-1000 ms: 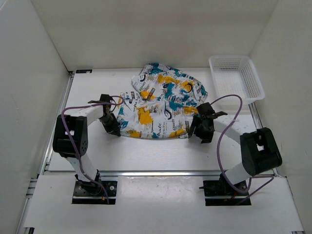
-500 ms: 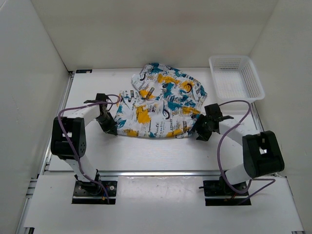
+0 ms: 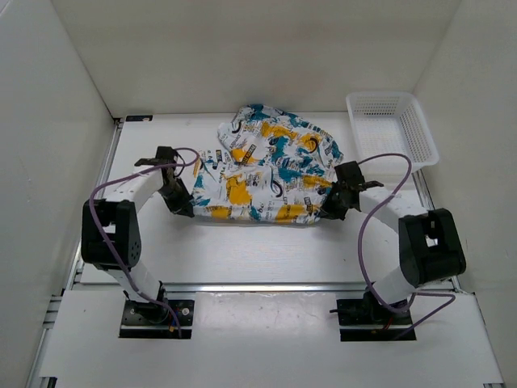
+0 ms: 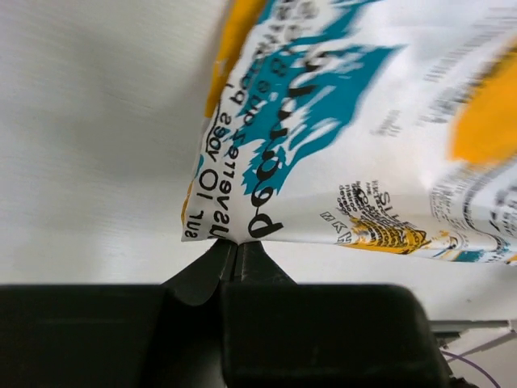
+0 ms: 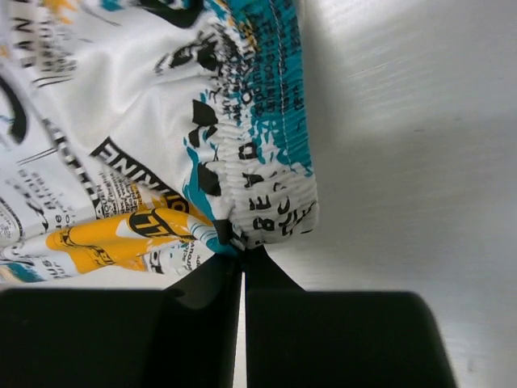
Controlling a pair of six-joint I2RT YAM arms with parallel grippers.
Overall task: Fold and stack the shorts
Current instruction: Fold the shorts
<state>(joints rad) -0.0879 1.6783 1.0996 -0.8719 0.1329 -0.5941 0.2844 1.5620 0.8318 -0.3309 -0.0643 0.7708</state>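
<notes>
Pinching the shorts (image 3: pixel 266 174) at both near corners | left tool (image 4: pixel 237 245) clamped on a printed hem corner | right tool (image 5: pixel 242 249) clamped on the gathered waistband end | shorts lie mid-bench (image 3: pixel 242 250), left of the basket (image 3: pixel 392 129) | since a second ago: both tools farther from the bases, near edge drawn straighter

A white plastic mesh basket (image 3: pixel 392 128) sits at the far right corner of the white table (image 3: pixel 266 250), close to the right-hand wall panel (image 3: pixel 477 121). An aluminium rail (image 3: pixel 258 287) runs along the table's near edge.
</notes>
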